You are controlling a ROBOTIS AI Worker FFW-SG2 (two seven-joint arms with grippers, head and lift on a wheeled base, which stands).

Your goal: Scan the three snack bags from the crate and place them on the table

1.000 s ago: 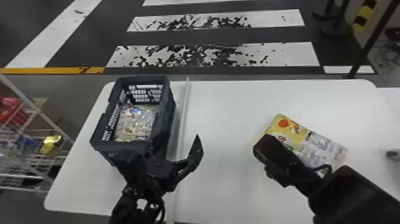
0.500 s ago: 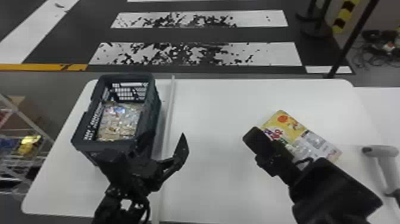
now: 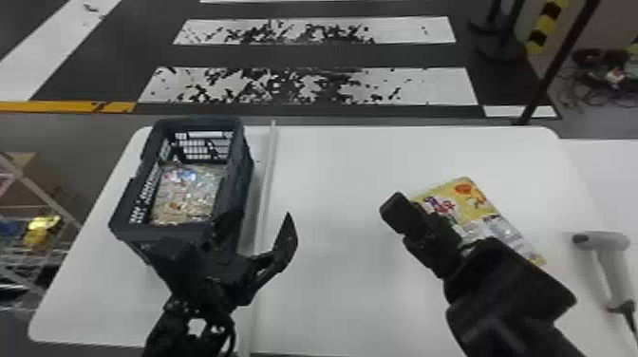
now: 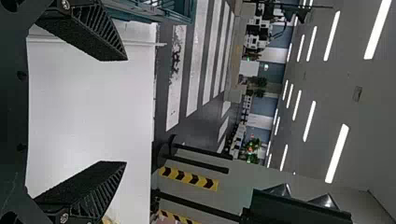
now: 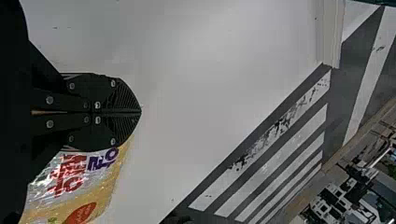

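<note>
Snack bag [image 3: 485, 222], yellow (partly white)

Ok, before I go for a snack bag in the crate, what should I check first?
1. Left gripper open and empty: ok, its fingers stand apart with nothing between them.
2. Left gripper clear of the crate: cannot tell; the head view shows it overlapping the crate's near right corner.
3. Snack left in the crate: ok, packaging shows inside; how many bags, cannot tell.
4. Right gripper open for a grasp: not ok, its fingers are shut on the yellow snack bag.
5. Scanner in hand: not ok, it lies at the right.
6. Yellow snack bag in the right gripper already scanned: cannot tell.
</note>
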